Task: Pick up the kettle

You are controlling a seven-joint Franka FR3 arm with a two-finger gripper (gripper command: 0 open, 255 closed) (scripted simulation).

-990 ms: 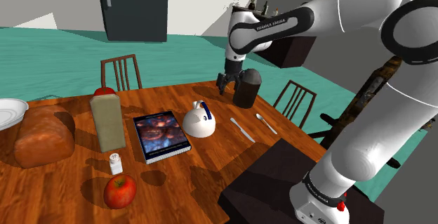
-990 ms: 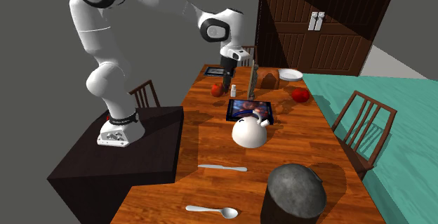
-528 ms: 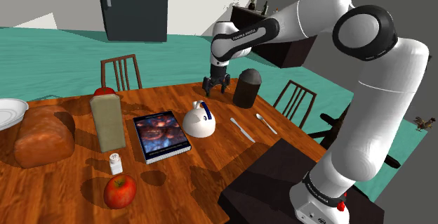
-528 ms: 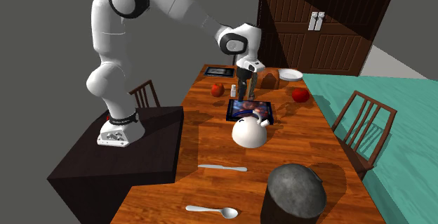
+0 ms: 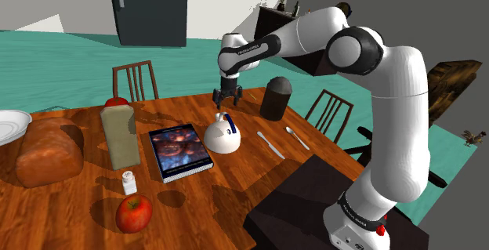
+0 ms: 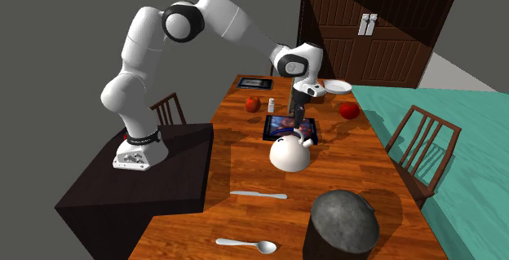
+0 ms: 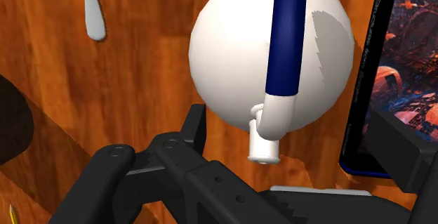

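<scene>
The kettle (image 5: pixel 223 136) is a round white pot with a dark blue hoop handle (image 7: pixel 286 33). It stands on the wooden table (image 5: pixel 235 174) beside a book. My black gripper (image 5: pixel 227 98) hangs just above and behind it, pointing down, fingers apart and holding nothing. In the wrist view the kettle (image 7: pixel 239 54) lies just ahead of the gripper (image 7: pixel 289 123), its short white spout facing the hand, and neither finger (image 7: pixel 195 128) touches it. The second exterior view has the gripper (image 6: pixel 300 118) just behind the kettle (image 6: pixel 289 154).
The book (image 5: pixel 180 153) lies close to the kettle. A dark pot (image 5: pixel 276 98) stands on the shoulder view's right of it, with a knife (image 5: pixel 270 144) and spoon (image 5: pixel 297 137) nearby. A carton (image 5: pixel 120 136), bread (image 5: pixel 48 150), shaker (image 5: pixel 129 182) and apple (image 5: pixel 134 212) sit further left.
The arm has swung toward the shoulder view's left, carrying the gripper from high over my side of the table to just above and behind the kettle. The fingers have stayed apart and the kettle has not moved.
</scene>
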